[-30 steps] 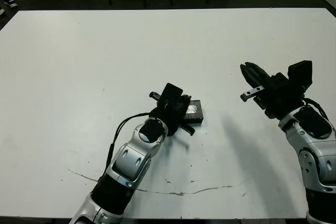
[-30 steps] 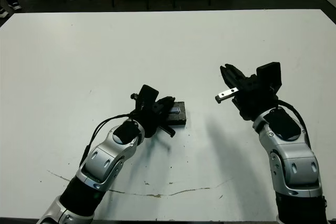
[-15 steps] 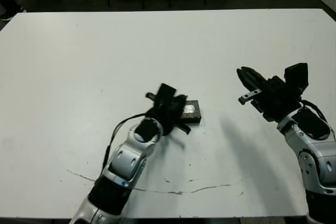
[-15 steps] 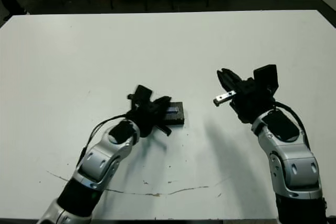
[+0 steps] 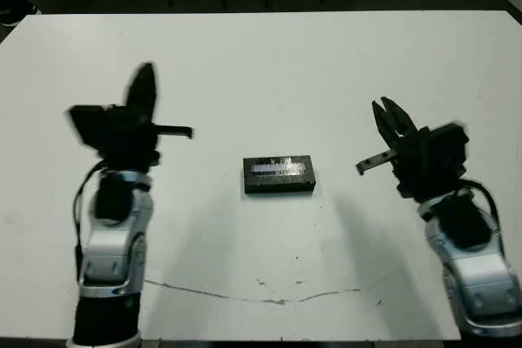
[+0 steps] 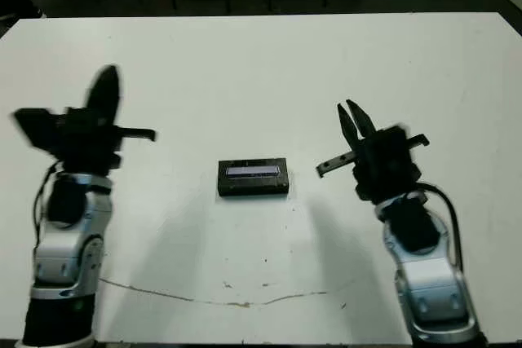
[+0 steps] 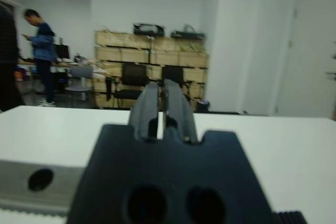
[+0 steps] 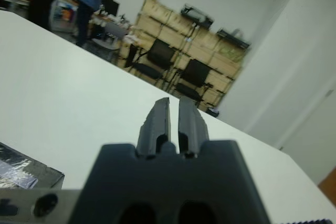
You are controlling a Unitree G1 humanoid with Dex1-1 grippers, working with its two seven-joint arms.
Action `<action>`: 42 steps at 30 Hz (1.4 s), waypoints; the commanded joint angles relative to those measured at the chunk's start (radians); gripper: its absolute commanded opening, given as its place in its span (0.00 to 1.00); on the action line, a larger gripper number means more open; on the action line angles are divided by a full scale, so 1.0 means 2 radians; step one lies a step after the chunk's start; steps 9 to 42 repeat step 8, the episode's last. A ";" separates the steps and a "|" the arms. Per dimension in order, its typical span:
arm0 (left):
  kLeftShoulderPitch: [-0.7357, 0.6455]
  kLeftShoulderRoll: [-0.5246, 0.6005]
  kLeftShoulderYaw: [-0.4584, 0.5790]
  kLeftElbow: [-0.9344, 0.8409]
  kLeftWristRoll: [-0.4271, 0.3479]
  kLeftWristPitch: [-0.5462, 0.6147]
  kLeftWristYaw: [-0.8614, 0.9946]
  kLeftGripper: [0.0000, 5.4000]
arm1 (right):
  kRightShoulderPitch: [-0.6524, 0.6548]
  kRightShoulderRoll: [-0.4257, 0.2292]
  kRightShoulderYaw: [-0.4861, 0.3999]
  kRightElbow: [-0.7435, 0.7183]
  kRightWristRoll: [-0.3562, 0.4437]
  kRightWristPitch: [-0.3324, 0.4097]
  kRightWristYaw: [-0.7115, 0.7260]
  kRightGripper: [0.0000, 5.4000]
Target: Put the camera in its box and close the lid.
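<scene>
**A:** What has just changed?

**B:** The left gripper [image 5: 143, 87] has come off the box [image 5: 279, 175]. A second ago it was bent over the box at the centre of the frame; now it stands raised at the left of the frame, pointing up, well apart from it. The right gripper [image 5: 390, 120] has stayed at the right of the frame, lifted off the table [image 5: 261, 55].

**A:** And the fingers?

**B:** Both pairs are pressed together with only a thin slit between them, and neither is grasping anything.

**A:** What does that mean for the task?

**B:** The lid [image 6: 254, 171] lies flat on the box, its pale strip facing up, just below the centre of the frame. No camera shows anywhere on the table, so I judge it is inside, though I cannot see it. The job looks finished, with both arms drawn back.

**A:** Count things for me.

**B:** One closed box with one lid, two grippers, one table. In the wrist views, beyond the table, one person [image 7: 41, 51] in blue at the upper left and part of a second figure at the frame edge.
</scene>
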 commanded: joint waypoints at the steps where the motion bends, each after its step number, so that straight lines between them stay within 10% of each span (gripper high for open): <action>1: 0.015 -0.002 0.008 0.049 -0.010 0.006 0.001 0.00 | 0.006 0.026 -0.001 0.021 0.017 0.009 0.001 0.00; 8: 0.015 -0.017 -0.007 0.102 -0.004 -0.005 0.004 0.00 | -0.001 0.043 -0.011 0.008 0.042 0.069 0.019 0.00; 42: 0.015 -0.017 -0.007 0.102 -0.004 -0.005 0.004 0.00 | -0.001 0.043 -0.011 0.008 0.042 0.069 0.019 0.00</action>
